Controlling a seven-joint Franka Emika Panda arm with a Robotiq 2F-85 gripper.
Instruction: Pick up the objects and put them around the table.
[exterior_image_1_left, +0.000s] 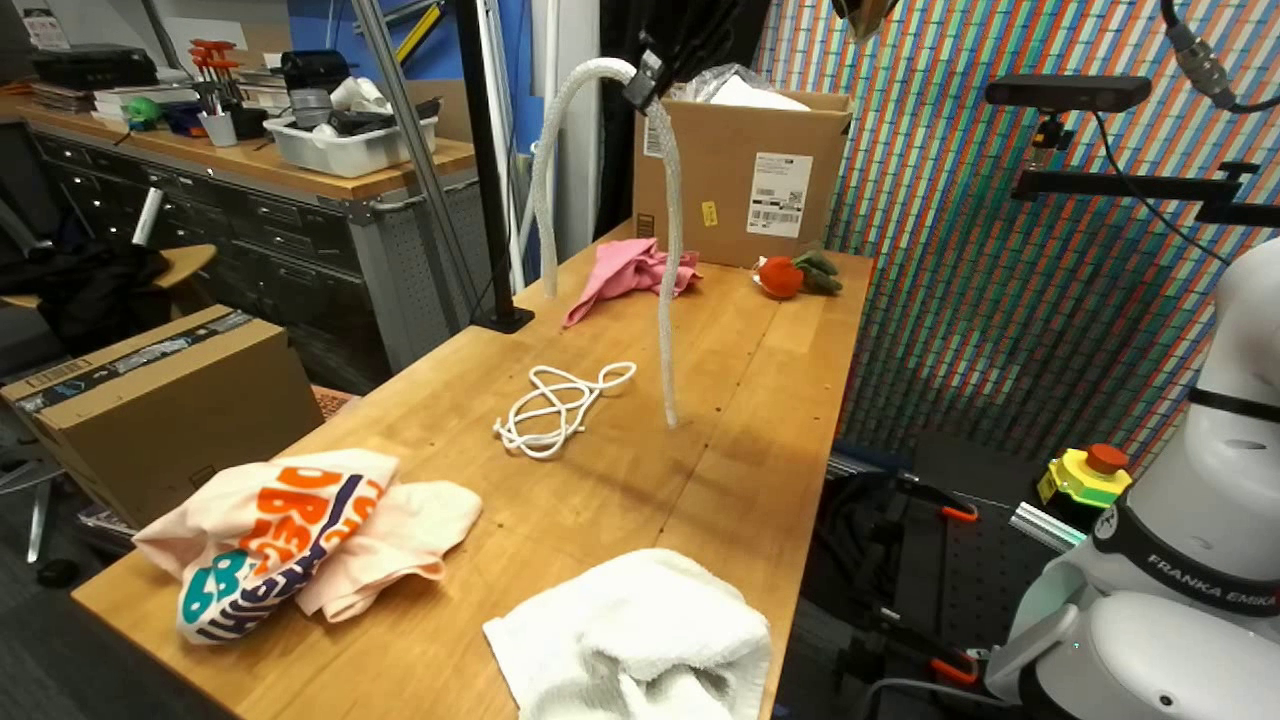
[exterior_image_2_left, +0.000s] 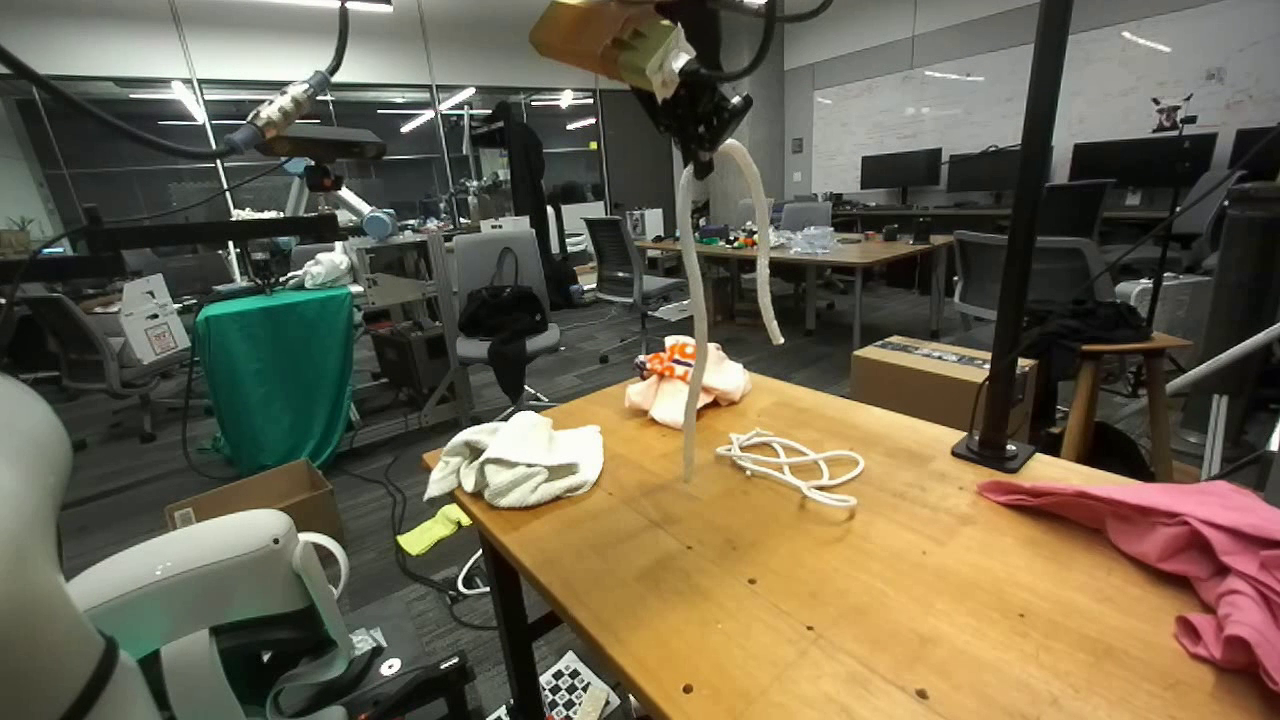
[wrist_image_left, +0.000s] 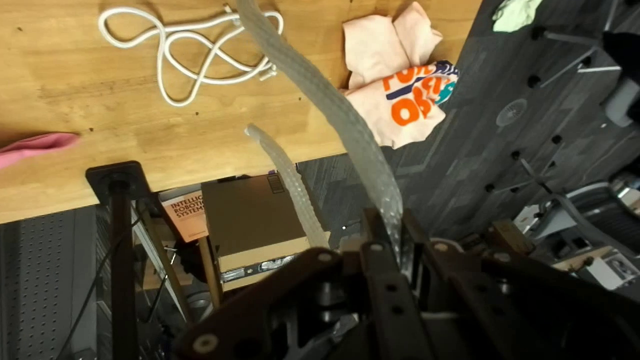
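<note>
Pink cloth (exterior_image_1_left: 630, 270), one, upper centre of an exterior view; white cloth (exterior_image_1_left: 620, 620), one, bottom centre; printed cloth (exterior_image_1_left: 310, 545), one, lower left, lettering partly folded; white cord (wrist_image_left: 215, 49), one, upper left of the wrist view: all on one table (exterior_image_1_left: 750, 430). White strip (wrist_image_left: 352, 130), one, clamped in the gripper (wrist_image_left: 392, 227). Arm (exterior_image_1_left: 1200, 480), lower right: "FRANKA EMIKA". Orange book (wrist_image_left: 189, 225): "SYSTEMS".

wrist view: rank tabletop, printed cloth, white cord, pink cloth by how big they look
1. Tabletop
2. Printed cloth, white cord: unsure, cord spreads wider but thin
3. Pink cloth, partly out of view
</note>
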